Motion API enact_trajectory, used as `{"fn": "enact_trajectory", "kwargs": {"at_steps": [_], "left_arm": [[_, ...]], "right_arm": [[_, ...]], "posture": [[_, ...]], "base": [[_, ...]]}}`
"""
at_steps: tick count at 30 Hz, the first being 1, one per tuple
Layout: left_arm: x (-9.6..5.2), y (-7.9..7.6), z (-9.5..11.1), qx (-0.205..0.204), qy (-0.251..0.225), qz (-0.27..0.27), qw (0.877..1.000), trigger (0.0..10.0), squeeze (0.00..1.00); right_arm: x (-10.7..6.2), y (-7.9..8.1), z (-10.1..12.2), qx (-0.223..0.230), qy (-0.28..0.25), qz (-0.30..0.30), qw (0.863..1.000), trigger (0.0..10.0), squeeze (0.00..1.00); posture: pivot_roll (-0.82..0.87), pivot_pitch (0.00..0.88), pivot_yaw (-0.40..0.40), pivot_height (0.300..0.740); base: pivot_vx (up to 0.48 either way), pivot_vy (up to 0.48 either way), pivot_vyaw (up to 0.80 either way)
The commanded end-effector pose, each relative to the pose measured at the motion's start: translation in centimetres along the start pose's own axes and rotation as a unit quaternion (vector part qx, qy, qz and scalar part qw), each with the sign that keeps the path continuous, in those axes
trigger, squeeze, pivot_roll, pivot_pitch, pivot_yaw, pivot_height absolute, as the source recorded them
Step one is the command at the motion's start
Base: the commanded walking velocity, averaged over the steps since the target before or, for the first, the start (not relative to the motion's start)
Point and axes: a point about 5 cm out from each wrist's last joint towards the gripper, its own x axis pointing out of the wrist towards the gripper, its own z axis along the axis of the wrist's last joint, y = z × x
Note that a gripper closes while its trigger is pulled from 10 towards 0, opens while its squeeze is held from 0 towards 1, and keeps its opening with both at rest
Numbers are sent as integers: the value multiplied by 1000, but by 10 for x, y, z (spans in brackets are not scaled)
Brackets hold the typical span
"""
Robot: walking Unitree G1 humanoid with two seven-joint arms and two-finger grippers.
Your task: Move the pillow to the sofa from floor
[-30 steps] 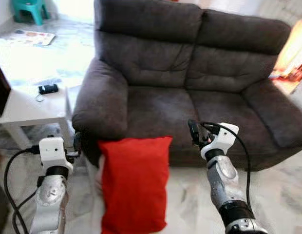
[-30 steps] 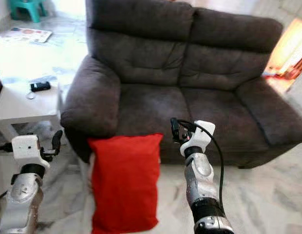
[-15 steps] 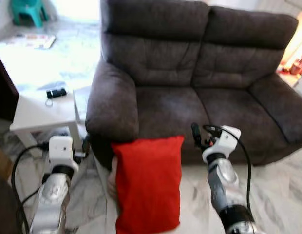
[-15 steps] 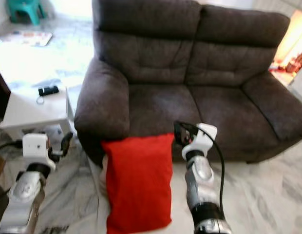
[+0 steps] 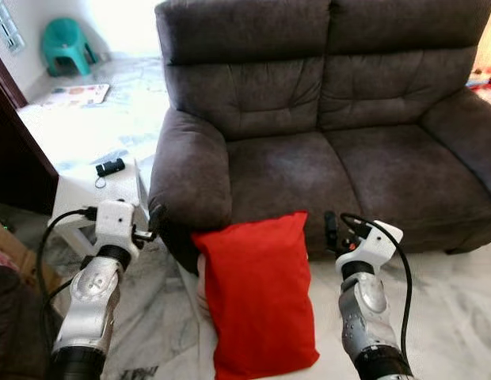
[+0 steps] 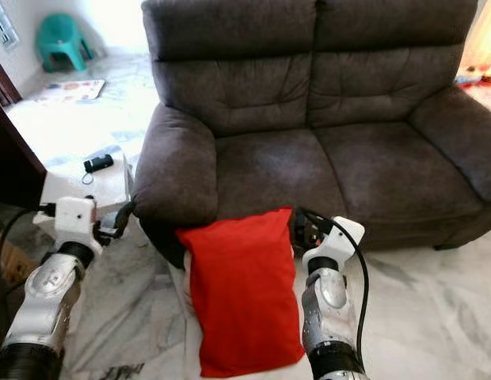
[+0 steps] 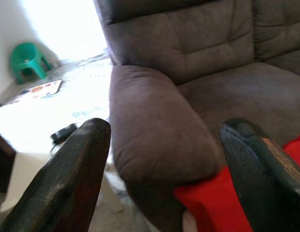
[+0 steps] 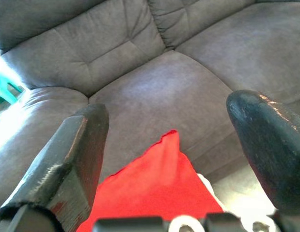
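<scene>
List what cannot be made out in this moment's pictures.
- Red fabric pillow: its bottom edge is cut off by the left eye view's lower border.
- Small black object on the white side table: too small to identify.
- Dark brown two-seat sofa: its right armrest runs past the frame edge.

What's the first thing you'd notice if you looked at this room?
The bright red pillow jumps out: it stands on the pale floor, leaning against the front of the big dark grey sofa. The left gripper and right gripper are raised on either side of it, both open and apart from it. A green stool glows in the far corner.
</scene>
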Motion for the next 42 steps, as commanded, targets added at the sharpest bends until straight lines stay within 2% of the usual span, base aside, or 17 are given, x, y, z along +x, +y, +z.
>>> {"fn": "enact_trajectory", "kwargs": {"at_steps": [1, 4, 8, 12, 19, 42], "left_arm": [[4, -5, -3, -11, 4, -9, 1000, 10000, 0], [7, -8, -3, -19, 2, -6, 1000, 10000, 0], [2, -11, -11, -32, 8, 4, 999, 10000, 0], [-3, -14, -16, -38, 11, 6, 999, 10000, 0], [-6, -11, -20, -40, 10, 19, 999, 10000, 0], [-4, -7, -18, -35, -1, 29, 999, 10000, 0]], "right_arm": [[0, -3, 6, -12, -17, -4, 1000, 10000, 0], [-2, -9, 9, -17, -23, -7, 1000, 10000, 0], [-5, -17, 9, -29, -21, -11, 999, 10000, 0], [-5, -18, 13, -32, -24, -9, 999, 10000, 0], [-1, -14, 16, -35, -21, 2, 999, 10000, 0], [3, -6, 17, -36, -13, 21, 999, 10000, 0]], "posture": [[47, 0, 87, 740], [44, 0, 77, 740], [38, 0, 49, 740], [47, 0, 24, 740], [67, 0, 5, 740], [92, 0, -11, 740]], "base": [[0, 0, 0], [0, 0, 0], [0, 0, 0], [0, 65, 0], [0, 382, 0], [0, 347, -778]]}}
